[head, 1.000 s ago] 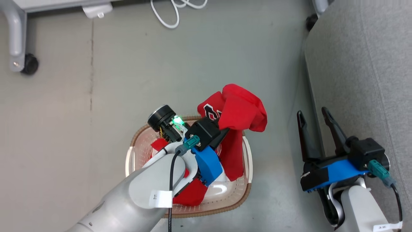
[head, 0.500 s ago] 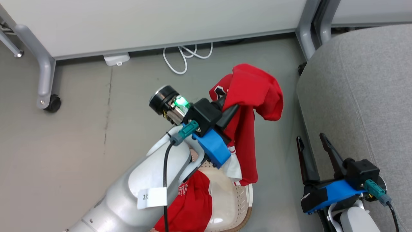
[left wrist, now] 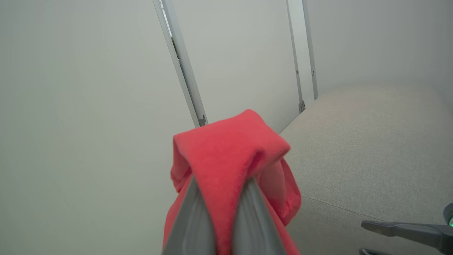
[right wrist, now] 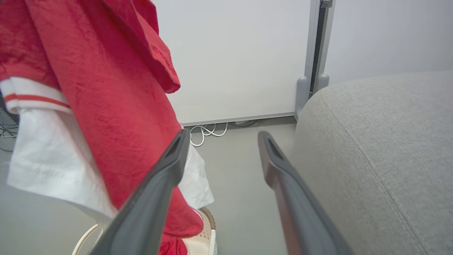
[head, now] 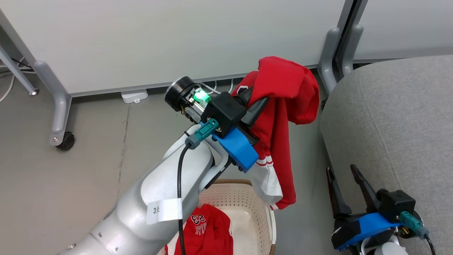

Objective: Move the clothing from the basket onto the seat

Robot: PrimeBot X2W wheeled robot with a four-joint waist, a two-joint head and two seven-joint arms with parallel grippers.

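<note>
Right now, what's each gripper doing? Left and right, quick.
Left gripper: shut on a red shirt.
Right gripper: open, holding nothing.

Bright, even light; soft shadows; blurred left-wrist foreground.

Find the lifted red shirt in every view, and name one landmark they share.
Head view: lifted red shirt upper centre, hanging from the left gripper.
Left wrist view: shirt bottom centre, pinched between the fingers.
Right wrist view: shirt left side, draping down.
Shared landmark: the grey seat, on the right in each.
</note>
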